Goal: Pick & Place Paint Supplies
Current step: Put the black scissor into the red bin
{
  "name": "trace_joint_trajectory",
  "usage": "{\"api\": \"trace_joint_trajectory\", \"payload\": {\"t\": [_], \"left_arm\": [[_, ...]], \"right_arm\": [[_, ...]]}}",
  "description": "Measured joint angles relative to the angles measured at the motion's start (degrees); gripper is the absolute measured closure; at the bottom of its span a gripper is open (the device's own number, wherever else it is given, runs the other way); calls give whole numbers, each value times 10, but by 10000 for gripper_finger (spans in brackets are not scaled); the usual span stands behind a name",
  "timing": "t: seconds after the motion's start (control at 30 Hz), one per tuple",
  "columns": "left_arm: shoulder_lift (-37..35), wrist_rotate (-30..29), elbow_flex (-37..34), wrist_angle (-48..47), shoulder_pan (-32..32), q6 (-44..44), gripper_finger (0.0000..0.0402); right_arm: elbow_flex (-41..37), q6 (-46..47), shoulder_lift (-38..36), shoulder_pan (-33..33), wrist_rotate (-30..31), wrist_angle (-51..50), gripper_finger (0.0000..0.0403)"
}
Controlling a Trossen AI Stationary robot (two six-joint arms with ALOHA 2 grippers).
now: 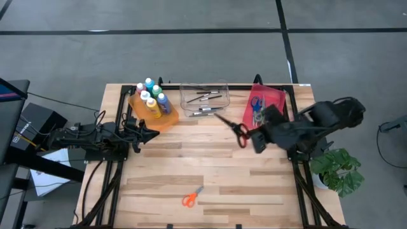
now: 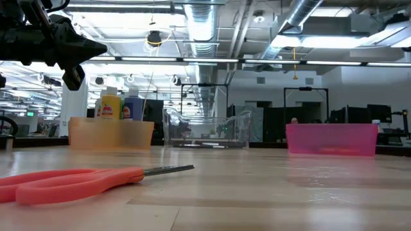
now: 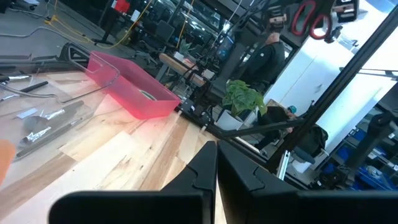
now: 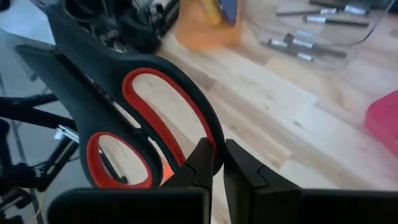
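My right gripper (image 1: 250,137) hangs above the table's right half, shut on a pair of scissors (image 1: 231,125) with black-and-red handles; its blades point toward the clear bin. My left gripper (image 1: 150,134) is shut and level at the table's left, near the orange bin, with nothing in it. Orange-handled scissors (image 1: 191,198) lie flat near the front edge. Paint bottles (image 1: 151,97) stand in the orange bin (image 1: 166,119). Thin brushes (image 1: 205,97) lie in the clear bin (image 1: 224,84). My right gripper pinches the rim of the scissors' larger handle loop (image 4: 207,140) between its two fingers. The fingers come slanting down from the table's right side. The scissors are lifted clear of the table, handles at the fingers and closed blades (image 1: 222,119) reaching away toward the far left.
A red bin (image 1: 275,97) holding more scissors stands at the far right, next to the clear bin. A potted plant (image 1: 338,170) sits off the table's right edge. A person (image 3: 264,56) stands in the room beyond. Bare wood lies across the table's middle.
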Motion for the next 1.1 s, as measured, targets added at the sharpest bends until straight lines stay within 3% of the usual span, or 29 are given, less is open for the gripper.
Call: {"api": "trace_joint_trajectory", "payload": {"t": [0.23,0.5,0.77,1.1], "left_arm": [[0,0,0,0,0,0,396],[3,0,0,2,0,0,396],[6,-1,0,19,0,0,396],[6,-1,0,21,0,0,396]], "right_arm": [[0,75,-39,24,83,-114,392],[-57,76,-106,8,132,-116,392],[-209,154,-212,-21,159,-115,392],[-436,347,-324,-31,158,-116,392]]}}
